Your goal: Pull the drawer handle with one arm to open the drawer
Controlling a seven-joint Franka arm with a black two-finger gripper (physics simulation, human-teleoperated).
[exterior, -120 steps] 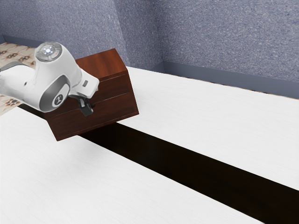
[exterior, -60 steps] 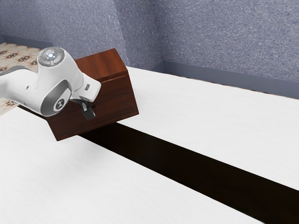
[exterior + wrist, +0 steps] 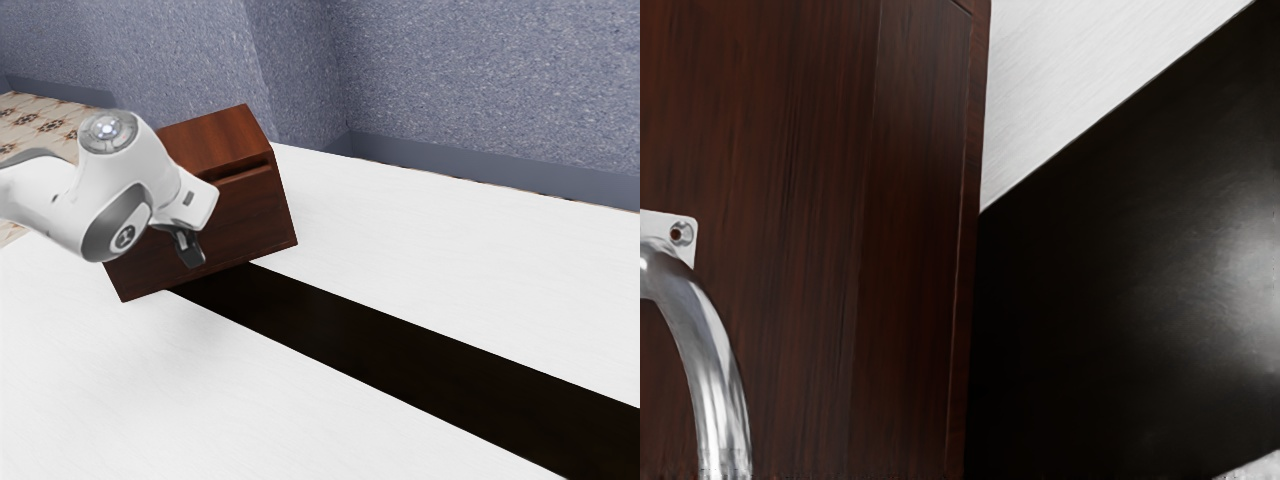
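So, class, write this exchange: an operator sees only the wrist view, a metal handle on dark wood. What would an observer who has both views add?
Operator: Where is the gripper?
Observer: The gripper is up against the drawer front.
Operator: Is the drawer out at all?
Observer: Slightly, it seems: a thin dark gap shows between it and the cabinet top.
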